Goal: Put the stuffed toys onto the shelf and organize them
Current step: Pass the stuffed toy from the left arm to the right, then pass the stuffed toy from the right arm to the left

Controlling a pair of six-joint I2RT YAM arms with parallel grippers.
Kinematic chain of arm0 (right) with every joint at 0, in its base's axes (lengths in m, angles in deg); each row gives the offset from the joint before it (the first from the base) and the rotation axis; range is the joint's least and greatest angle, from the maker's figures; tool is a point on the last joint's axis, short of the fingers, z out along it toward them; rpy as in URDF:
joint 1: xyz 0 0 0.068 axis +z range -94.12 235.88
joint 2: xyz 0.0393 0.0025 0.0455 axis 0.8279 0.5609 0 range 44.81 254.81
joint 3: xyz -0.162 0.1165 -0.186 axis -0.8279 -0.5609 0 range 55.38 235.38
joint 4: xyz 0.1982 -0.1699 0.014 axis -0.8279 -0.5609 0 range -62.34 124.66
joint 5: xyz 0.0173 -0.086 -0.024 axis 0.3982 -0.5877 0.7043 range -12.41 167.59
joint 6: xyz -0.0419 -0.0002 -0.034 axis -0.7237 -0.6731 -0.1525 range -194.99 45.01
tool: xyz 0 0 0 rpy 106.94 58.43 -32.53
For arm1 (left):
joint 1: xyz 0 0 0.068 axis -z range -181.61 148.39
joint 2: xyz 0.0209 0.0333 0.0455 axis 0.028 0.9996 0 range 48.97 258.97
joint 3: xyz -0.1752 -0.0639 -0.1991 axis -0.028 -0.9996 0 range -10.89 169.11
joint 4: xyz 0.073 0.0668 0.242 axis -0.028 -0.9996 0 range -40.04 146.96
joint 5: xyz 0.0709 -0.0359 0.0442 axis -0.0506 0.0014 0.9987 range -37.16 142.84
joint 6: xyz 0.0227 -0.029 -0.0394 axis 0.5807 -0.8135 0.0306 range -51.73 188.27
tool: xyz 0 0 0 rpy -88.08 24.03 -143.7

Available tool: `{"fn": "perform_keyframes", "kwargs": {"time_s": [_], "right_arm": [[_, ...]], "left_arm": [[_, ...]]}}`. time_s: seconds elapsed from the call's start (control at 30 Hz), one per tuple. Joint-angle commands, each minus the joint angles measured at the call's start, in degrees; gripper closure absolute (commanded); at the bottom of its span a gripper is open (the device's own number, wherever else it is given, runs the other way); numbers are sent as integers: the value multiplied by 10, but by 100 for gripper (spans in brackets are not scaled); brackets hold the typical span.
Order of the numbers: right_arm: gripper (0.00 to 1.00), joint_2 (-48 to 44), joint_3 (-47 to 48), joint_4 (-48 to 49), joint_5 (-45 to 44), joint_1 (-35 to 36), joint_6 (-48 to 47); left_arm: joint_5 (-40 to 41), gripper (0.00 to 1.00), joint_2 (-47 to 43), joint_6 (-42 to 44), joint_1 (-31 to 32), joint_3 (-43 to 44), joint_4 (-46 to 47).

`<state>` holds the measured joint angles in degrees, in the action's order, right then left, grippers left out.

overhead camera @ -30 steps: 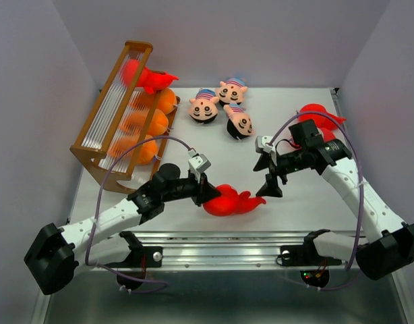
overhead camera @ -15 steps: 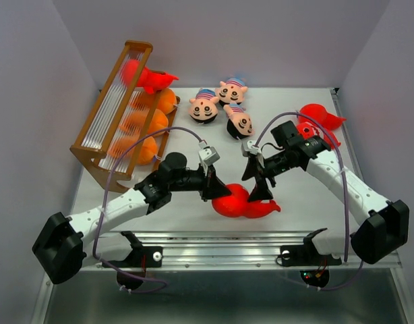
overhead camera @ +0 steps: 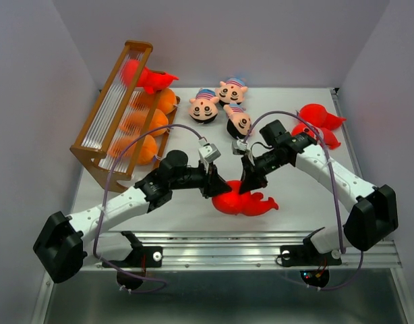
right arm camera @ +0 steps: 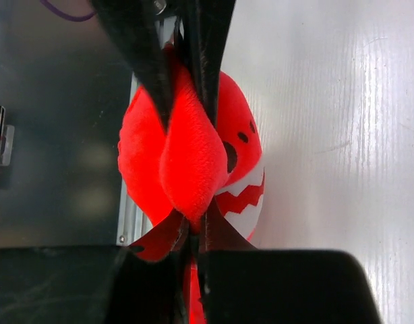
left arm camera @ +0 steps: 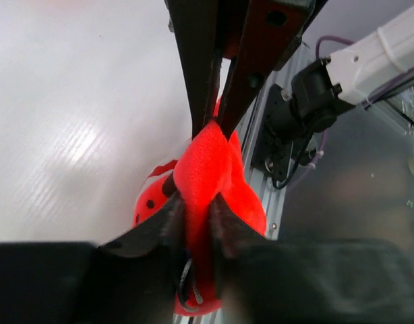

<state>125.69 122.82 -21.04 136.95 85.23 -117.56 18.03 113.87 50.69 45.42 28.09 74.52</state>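
A red stuffed toy [overhead camera: 251, 202] with a jagged white mouth hangs over the table top between both arms. My left gripper [overhead camera: 218, 189] is shut on one end of its plush fin [left arm camera: 207, 162], with a finger pressing each side of it. From the opposite side my right gripper [overhead camera: 246, 185] is shut on the fin's other tip [right arm camera: 193, 155]. The shelf [overhead camera: 92, 156] stands at the far left, holding another red toy [overhead camera: 143, 75] on top and three orange toys [overhead camera: 148, 123] below. Three capped doll heads [overhead camera: 204, 108] lie mid-table.
Two more red toys lie at the right, behind the right arm's forearm. The metal rail [overhead camera: 261, 237] runs along the table's near edge, just below the held toy. Purple cables loop over both arms.
My left arm carried the red toy to the right. The right gripper came in from the right, open, and has closed on the toy's fin. The left jaws have eased slightly.
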Motion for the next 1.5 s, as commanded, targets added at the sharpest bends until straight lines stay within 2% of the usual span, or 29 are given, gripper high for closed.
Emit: {"fn": "perform_keyframes", "kwargs": {"time_s": [0.0, 0.03, 0.1, 0.13, 0.2, 0.33, 0.37, 0.4, 0.47, 0.6, 0.73, 1.0, 1.13, 1.27, 1.47], "right_arm": [[99, 3, 35, 1, 14, 8, 26], [99, 3, 38, 5, 7, 8, 36], [99, 6, 48, 16, -21, 3, 68], [99, 8, 59, 25, -34, -3, 88], [99, 18, 72, 46, -65, -24, 143], [99, 61, 126, 70, -104, -53, 251], [99, 61, 137, 70, -104, -60, 251], [99, 69, 146, 72, -116, -61, 264], [99, 90, 174, 71, -122, -61, 290], [99, 114, 199, 70, -129, -61, 319], [99, 123, 202, 68, -124, -61, 325], [99, 117, 176, 68, -95, -61, 328], [99, 109, 167, 70, -84, -61, 332], [99, 103, 160, 76, -71, -61, 338], [99, 97, 154, 77, -66, -61, 336]], "left_arm": [[61, 62, -61, 28, -2, 21, 21], [95, 41, -90, 48, -2, 20, 11], [124, 25, -123, 79, 0, 18, -24], [163, 9, -157, 119, 2, 17, -38], [201, 3, -201, 168, 17, 24, -90], [230, 2, -242, 296, 57, 32, -141], [230, 2, -242, 296, 57, 32, -141], [234, 2, -244, 335, 70, 31, -143], [251, 2, -239, 377, 118, 29, -140], [278, 3, -194, 474, 183, 29, -112], [318, 2, -104, 575, 234, 49, -70], [330, 2, 54, 670, 273, 116, -19], [380, 5, 83, 695, 284, 123, 11], [374, 6, 101, 709, 285, 125, 27], [360, 11, 132, 712, 285, 141, -5]]}}
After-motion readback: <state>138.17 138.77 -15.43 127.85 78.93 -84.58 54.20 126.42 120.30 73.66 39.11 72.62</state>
